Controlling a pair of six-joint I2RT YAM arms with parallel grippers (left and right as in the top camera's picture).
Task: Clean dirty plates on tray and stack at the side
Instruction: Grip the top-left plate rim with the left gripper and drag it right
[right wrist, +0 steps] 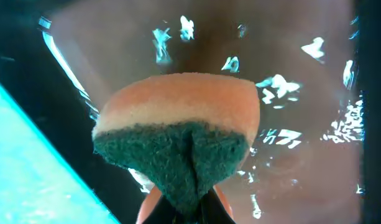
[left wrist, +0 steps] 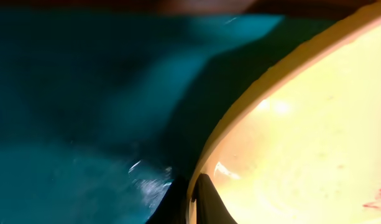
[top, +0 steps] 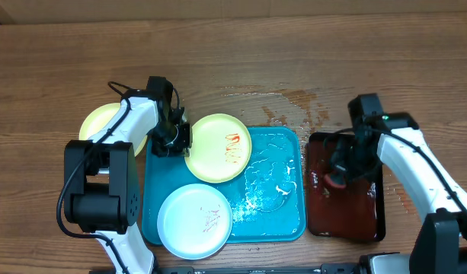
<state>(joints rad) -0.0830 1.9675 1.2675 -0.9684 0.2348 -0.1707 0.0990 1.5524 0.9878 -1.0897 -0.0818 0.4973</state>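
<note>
Wooden tabletop (top: 65, 46): one plate (top: 97, 122) aside at 9 o'clock, two smeared on tray (top: 283, 224); my left jaws clamp yellow plate (top: 210, 152), right jaws clamp sponge (right wrist: 178, 118).

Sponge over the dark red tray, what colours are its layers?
Orange foam sponge backed with a dark green scouring layer; clearest in the right wrist view.

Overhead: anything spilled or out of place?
Yes: water is splashed on the wooden table beyond the turquoise tray's far right corner, off the tray. The smeared yellow-green plate overhangs the tray's far edge, with the left gripper pinching its rim.
</note>
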